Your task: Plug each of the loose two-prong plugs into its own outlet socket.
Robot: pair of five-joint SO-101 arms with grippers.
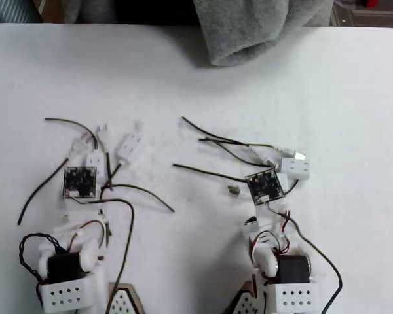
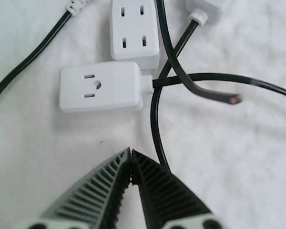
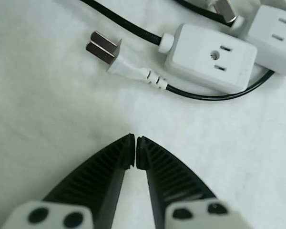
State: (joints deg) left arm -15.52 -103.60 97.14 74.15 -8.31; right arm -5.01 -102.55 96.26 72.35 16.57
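My left gripper (image 2: 131, 153) is shut and empty, hovering just short of a white single outlet (image 2: 100, 86). A second white outlet block (image 2: 135, 31) lies beyond it. In the high view these outlets (image 1: 95, 160) (image 1: 131, 147) lie beside the left arm's wrist board (image 1: 80, 181). My right gripper (image 3: 135, 141) is also shut and empty, a short way from a loose two-prong plug (image 3: 112, 57) on a black lead. A white outlet (image 3: 212, 57) lies past the plug, with another outlet (image 3: 276, 33) behind it. From above the plug (image 1: 233, 190) lies left of the right wrist board (image 1: 264, 185).
Black cables loop around both outlet groups; one cut cable end (image 2: 233, 99) lies near the left outlets. A grey cloth (image 1: 249, 29) hangs over the table's far edge. The white table (image 1: 183, 85) is bare between the cloth and the cables.
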